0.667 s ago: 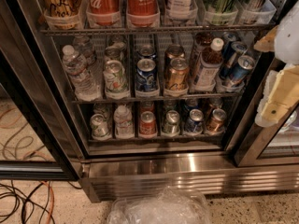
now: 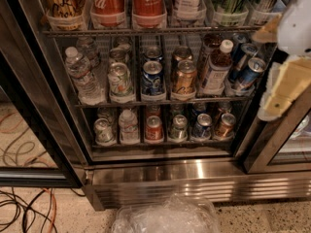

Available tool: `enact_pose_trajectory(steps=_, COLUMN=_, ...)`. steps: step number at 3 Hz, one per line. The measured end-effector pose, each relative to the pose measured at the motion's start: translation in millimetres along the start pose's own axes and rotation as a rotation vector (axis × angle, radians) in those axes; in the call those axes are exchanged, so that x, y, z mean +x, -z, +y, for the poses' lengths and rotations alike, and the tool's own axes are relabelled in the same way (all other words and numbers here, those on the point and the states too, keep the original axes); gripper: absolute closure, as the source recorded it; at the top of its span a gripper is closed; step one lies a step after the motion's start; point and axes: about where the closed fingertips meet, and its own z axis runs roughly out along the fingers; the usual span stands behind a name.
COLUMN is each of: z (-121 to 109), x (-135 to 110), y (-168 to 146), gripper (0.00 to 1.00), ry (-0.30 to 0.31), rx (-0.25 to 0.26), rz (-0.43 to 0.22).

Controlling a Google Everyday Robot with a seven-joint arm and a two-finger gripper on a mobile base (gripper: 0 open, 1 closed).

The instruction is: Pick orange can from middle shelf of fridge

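Note:
The orange can (image 2: 184,79) stands at the front of a lane on the middle shelf (image 2: 97,104) of the fridge (image 2: 184,171). It is right of centre, with a second orange-gold can (image 2: 181,55) behind it. A blue can (image 2: 152,76) stands to its left and a brown bottle with a white cap (image 2: 217,69) to its right. My gripper (image 2: 285,84), white and cream, hangs at the right edge of the view, outside the shelves, to the right of the orange can and apart from it. It holds nothing that I can see.
Tall red Coca-Cola cans (image 2: 147,1) stand on the shelf above. Water bottles (image 2: 81,76) stand at the left of the middle shelf and blue cans (image 2: 249,72) at its right. Small cans fill the lower shelf (image 2: 154,128). Crumpled clear plastic (image 2: 167,216) and cables (image 2: 29,212) lie on the floor.
My gripper has shifted slightly upward at the right edge. The cans and bottles have not moved.

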Motion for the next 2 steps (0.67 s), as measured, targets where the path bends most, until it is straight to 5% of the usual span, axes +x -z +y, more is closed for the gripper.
enact_pose_trajectory(steps=2, z=-20.0, x=-88.5, y=-2.2, gripper=0.00, ry=0.232, rx=0.013, rz=-0.288)
